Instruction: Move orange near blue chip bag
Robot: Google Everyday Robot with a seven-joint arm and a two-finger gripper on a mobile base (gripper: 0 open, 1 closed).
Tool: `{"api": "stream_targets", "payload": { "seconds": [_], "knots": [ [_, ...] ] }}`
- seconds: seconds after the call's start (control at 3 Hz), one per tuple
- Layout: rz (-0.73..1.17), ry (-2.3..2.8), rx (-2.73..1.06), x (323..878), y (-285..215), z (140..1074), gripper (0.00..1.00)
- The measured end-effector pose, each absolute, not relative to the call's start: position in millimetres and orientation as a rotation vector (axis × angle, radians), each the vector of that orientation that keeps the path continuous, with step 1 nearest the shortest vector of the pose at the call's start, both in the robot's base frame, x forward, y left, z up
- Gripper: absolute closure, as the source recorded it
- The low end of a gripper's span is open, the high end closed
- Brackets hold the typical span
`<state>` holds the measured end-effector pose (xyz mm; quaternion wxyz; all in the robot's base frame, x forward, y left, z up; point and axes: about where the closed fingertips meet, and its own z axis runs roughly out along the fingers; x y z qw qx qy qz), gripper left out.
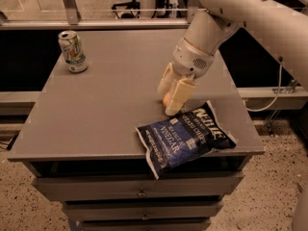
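Note:
The orange (166, 99) shows as a small patch between the cream fingers (176, 96) of my gripper (170, 100). It is low on the grey table (106, 105), mostly hidden by the fingers. The gripper points down and is opening around the orange, just above the upper left edge of the blue chip bag (185, 137). The bag lies flat at the table's front right corner, with white lettering facing up and one corner hanging over the front edge. The orange is a few centimetres from the bag's top edge.
A white-and-green soda can (72, 51) stands upright at the table's back left corner. My white arm (250, 18) comes in from the upper right over the table's right side. Drawers (139, 191) sit below the tabletop. A railing runs behind the table.

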<state>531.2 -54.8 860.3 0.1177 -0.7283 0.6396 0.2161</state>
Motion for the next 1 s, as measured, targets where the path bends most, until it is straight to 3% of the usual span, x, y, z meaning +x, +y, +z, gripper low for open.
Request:
{"api": "stream_targets", "payload": {
  "seconds": [0.33,1.0],
  "knots": [
    [0.633,1.875,-2.13,521,-61,864,0.0],
    [0.64,1.879,-2.094,516,-74,871,0.0]
  ]
}}
